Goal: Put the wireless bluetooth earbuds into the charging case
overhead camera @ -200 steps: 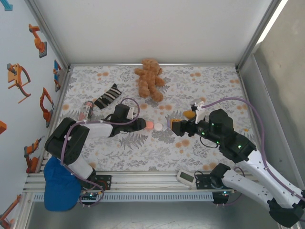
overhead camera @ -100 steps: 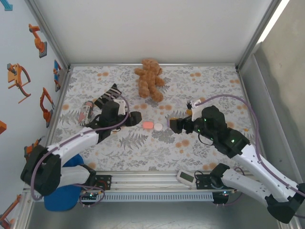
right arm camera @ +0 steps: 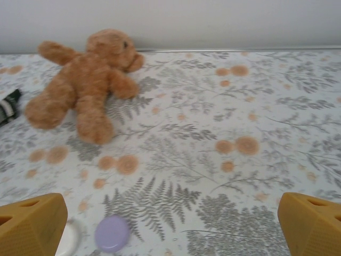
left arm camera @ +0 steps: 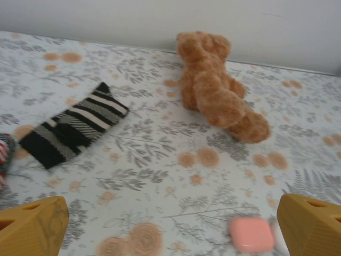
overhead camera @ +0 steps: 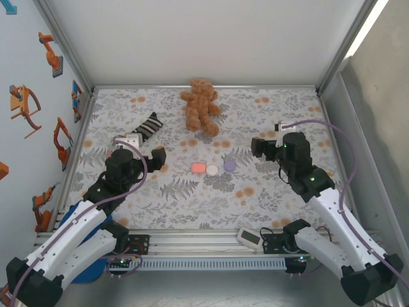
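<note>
I'm hovering the left gripper [overhead camera: 156, 158] and right gripper [overhead camera: 257, 146] spread and empty, flanking the mat's [overhead camera: 192, 198] middle, where the pink case [overhead camera: 199, 167], white disc [overhead camera: 212, 169] and lilac case [overhead camera: 229, 165] are lying. I'm judging the earbuds stowed, with only parking remaining.

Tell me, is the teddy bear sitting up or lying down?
Lying down. The teddy bear sprawls flat on the mat, limbs spread.
</note>
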Robot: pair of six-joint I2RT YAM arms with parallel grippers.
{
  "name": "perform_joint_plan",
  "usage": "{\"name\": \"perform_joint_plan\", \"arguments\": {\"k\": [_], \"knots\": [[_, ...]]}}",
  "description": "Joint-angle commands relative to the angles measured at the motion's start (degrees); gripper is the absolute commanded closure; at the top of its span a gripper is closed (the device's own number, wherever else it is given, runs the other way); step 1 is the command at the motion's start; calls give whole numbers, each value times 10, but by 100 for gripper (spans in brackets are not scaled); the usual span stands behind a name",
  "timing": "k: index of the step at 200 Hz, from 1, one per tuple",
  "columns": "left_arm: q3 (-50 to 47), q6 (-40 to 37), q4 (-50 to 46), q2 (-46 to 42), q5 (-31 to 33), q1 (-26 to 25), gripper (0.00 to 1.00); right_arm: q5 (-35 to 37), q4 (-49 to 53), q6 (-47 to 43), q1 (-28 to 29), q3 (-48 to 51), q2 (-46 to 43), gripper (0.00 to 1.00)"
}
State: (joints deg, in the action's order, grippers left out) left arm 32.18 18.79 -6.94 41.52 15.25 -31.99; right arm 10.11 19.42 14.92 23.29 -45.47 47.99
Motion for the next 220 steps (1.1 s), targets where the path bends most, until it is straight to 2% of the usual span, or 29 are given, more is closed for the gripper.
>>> {"name": "perform_joint_plan", "arguments": {"k": [1,54,77,120,167,220], "knots": [[-23,-57,6,-18,91,10,3,26,-46,-14,-38,32,-7,0],[-106,-97,134,-43,152,57,4,37,-172,-44,-123,124,27,0],[-138,-85,176,-36,193,83,4,40,-264,-62,-144,174,50,0],[-174,-80,236,-12,215,127,4,41,-410,-89,-176,232,126,0],[-182,-113,282,16,216,164,4,37,-605,-115,-198,269,250,0],[-188,-148,351,71,170,206,4,-15,-677,-120,-230,260,327,0]]}}
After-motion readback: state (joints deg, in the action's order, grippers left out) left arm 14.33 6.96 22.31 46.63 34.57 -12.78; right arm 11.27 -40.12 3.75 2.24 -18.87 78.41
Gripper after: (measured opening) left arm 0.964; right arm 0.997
